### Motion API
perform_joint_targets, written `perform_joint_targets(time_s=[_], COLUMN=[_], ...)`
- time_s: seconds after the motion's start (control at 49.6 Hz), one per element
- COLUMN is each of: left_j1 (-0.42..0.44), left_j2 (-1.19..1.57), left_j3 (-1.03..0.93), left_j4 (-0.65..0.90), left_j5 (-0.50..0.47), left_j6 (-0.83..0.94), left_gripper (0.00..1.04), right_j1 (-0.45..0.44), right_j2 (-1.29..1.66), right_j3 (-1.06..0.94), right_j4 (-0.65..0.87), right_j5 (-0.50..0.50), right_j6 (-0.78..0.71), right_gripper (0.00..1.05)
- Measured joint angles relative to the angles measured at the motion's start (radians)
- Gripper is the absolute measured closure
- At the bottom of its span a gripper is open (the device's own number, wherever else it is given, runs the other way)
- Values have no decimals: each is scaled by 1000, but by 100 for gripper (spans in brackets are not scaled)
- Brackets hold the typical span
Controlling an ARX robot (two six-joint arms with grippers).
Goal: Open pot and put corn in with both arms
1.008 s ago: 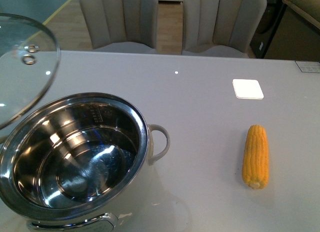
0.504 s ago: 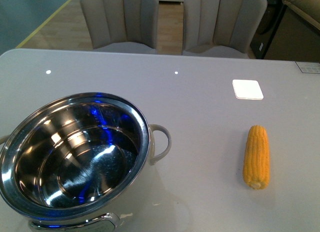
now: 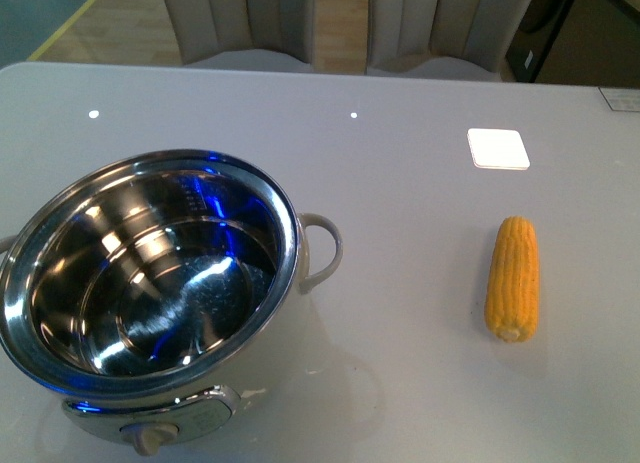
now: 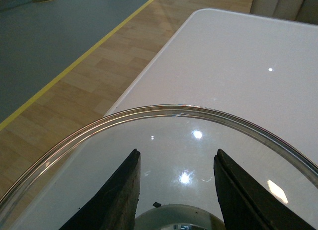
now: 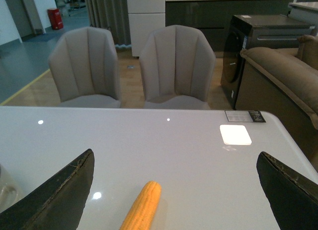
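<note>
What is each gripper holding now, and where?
Left gripper holds the glass lid by its metal knob. Right gripper holds nothing; the corn lies on the table.

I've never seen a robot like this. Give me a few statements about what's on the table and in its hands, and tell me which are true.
1. The pot has no lid on it. True.
2. The corn lies inside the pot. False: it lies on the table, right of the pot.
3. The left hand holds the glass lid. True.
4. The right hand grips the corn. False: its fingers are spread wide, and the corn lies untouched on the table.
</note>
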Motion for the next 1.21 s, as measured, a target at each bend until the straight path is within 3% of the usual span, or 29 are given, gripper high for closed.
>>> perform_joint_targets(time_s=[0.786, 1.209], left_j1=[-118, -132], left_j2=[364, 438], left_j3=[377, 422], left_j4=[-45, -10], left_j5=[-72, -76], left_j6=[0, -32], left_gripper=[65, 65], right_j1=[0, 0], right_j2=[0, 0], right_j3=[0, 0], right_j4=[0, 0], right_j5=[0, 0], right_j6=[0, 0], right_gripper=[9, 9])
